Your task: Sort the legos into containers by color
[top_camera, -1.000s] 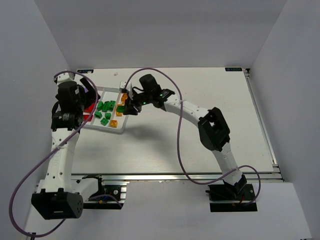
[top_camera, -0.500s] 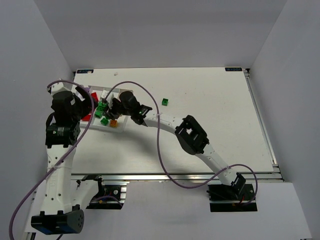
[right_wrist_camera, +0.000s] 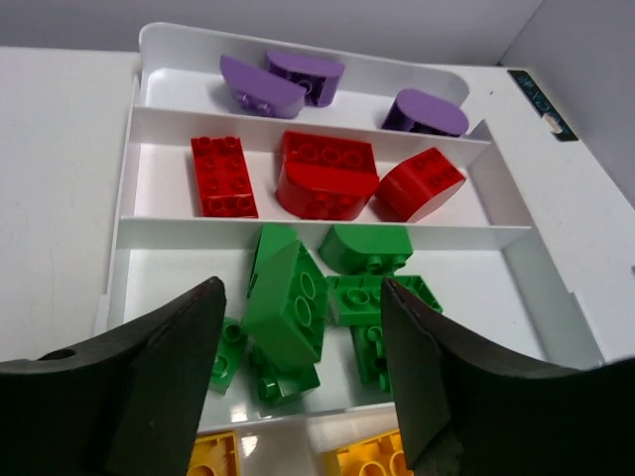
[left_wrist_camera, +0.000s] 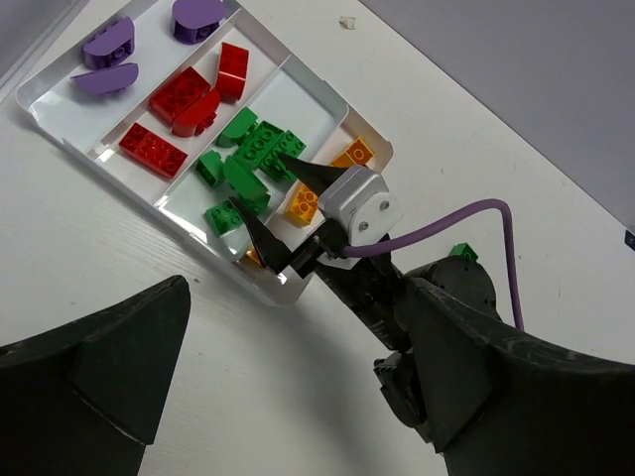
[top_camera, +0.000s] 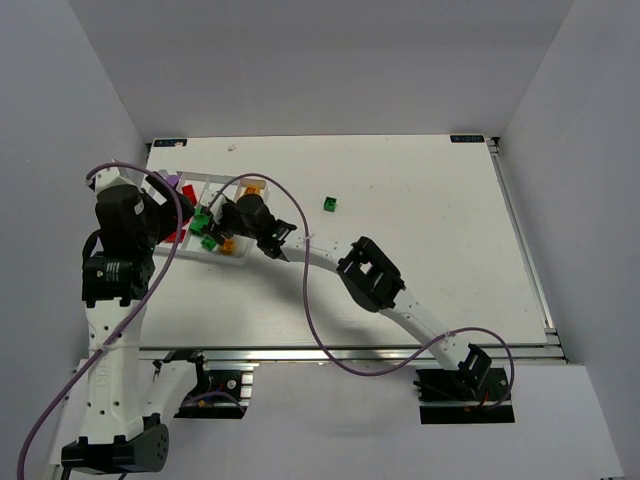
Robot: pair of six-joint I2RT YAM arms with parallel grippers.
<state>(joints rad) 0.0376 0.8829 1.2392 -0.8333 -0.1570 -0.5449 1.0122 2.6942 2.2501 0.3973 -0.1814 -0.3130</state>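
The containers are the four long compartments of a white tray (top_camera: 212, 186) (left_wrist_camera: 298, 97) (right_wrist_camera: 169, 273). They hold the legos by color: purple (right_wrist_camera: 260, 87), red (right_wrist_camera: 325, 174), green (right_wrist_camera: 392, 297) and orange-yellow (right_wrist_camera: 372, 461). My right gripper (top_camera: 213, 221) (left_wrist_camera: 253, 178) (right_wrist_camera: 303, 387) hangs open over the green compartment. A green brick (right_wrist_camera: 288, 297) lies tilted on the other green ones between its fingers, touching neither. One green brick (top_camera: 329, 204) (left_wrist_camera: 462, 253) sits alone on the table. My left gripper (top_camera: 168, 212) (left_wrist_camera: 298, 397) is wide open and holds nothing, near the tray's near-left side.
The right arm (top_camera: 370, 275) stretches across the table from the near right to the tray. Its purple cable (top_camera: 310, 300) loops over the table. Grey walls close in the left, far and right sides.
The right gripper moved left from the orange-yellow compartment to the green one and opened, leaving a green brick there. The left arm drew back slightly toward the near side.
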